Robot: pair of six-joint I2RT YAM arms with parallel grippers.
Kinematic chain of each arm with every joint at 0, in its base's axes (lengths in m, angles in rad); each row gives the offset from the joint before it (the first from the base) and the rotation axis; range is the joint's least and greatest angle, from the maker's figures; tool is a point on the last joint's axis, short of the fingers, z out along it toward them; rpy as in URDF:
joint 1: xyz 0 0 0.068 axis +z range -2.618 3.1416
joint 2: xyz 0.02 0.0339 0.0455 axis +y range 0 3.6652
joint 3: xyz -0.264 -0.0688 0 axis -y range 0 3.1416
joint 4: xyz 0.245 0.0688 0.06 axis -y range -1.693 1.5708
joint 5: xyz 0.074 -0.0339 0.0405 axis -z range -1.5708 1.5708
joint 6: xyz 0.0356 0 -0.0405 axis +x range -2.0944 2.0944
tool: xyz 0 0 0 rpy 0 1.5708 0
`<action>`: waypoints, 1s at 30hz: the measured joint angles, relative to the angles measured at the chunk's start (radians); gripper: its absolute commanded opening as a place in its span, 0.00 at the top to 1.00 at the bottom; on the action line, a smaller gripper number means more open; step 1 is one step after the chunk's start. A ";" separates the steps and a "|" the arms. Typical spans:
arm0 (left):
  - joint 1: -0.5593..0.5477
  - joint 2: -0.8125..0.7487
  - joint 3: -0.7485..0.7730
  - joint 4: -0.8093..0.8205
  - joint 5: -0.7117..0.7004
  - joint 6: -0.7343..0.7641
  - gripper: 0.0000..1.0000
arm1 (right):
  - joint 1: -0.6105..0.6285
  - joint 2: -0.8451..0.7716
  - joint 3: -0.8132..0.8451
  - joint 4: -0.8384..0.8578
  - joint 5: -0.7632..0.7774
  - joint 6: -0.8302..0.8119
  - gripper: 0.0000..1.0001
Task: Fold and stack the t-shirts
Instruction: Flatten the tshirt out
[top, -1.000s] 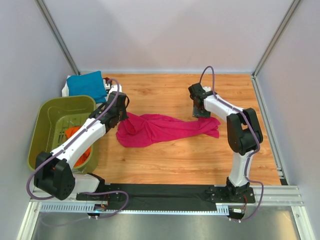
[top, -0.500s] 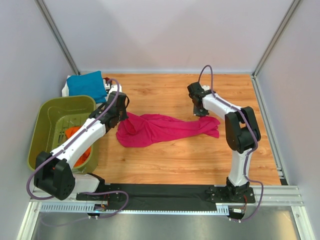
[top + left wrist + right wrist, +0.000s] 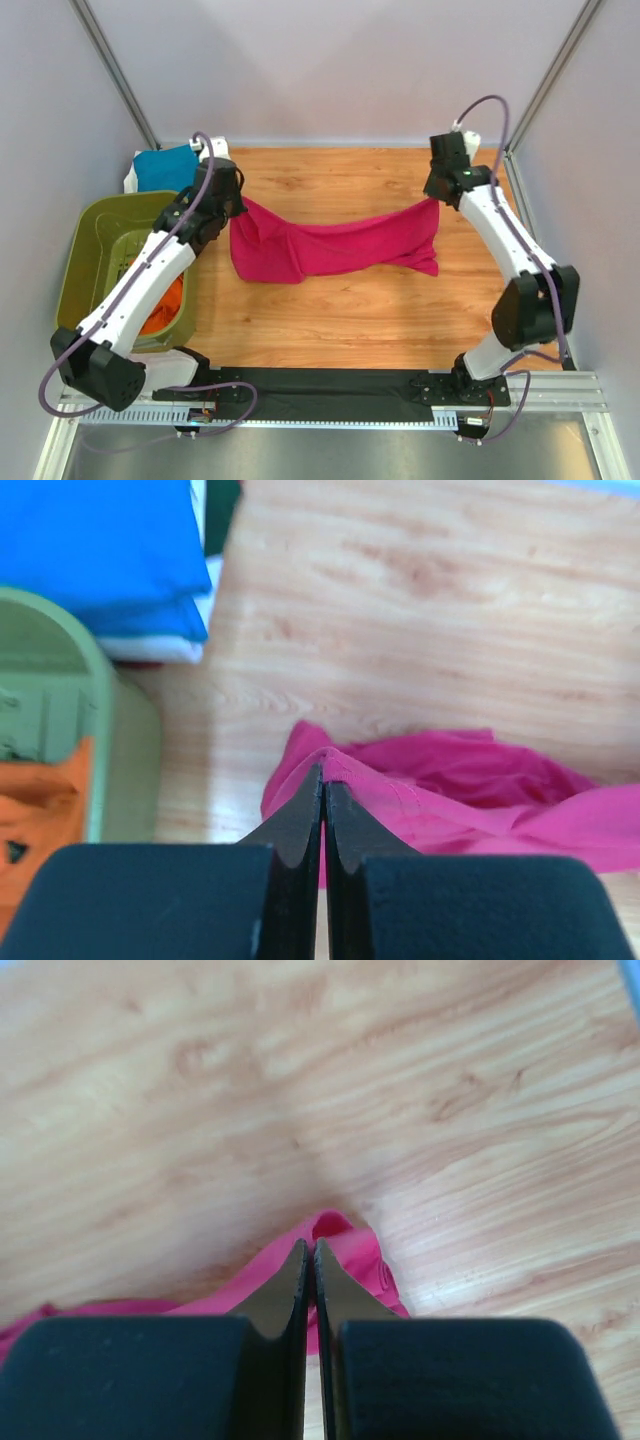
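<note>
Pink shirt (image 3: 335, 245) strung between the two arms, long axis left to right across the table (image 3: 400, 320). Left gripper (image 3: 233, 200) clamped shut on the left corner, just beside the basket (image 3: 85, 235); right gripper (image 3: 437, 198) clamped shut on the right corner, near the far right of the table. In both wrist views, a small fold of pink cloth pinched right at the closed tips. Between the grips, top edge sagging in a shallow curve; lower part bunched and apparently resting on the wood, thicker toward the left end.

Probably the spreading step before any fold. Hinges on the span: one end per gripper, neither arm nearer the whole, cloth hanging below and inward of each tip. Likely needs pulling apart along that same left-right line to take out the sag.

Blue shirt (image 3: 165, 167) lying folded at the far left corner behind the basket; orange shirt (image 3: 165, 305) in the basket, not yet handled.
</note>
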 measured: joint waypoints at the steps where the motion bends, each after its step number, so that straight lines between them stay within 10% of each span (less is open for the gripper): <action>1: 0.002 -0.013 0.023 -0.005 -0.004 0.012 1.00 | -0.012 -0.033 0.008 0.002 -0.002 0.000 1.00; 30: 0.003 -0.125 0.826 -0.151 -0.002 0.365 1.00 | -0.120 -0.343 0.451 0.071 -0.097 -0.142 1.00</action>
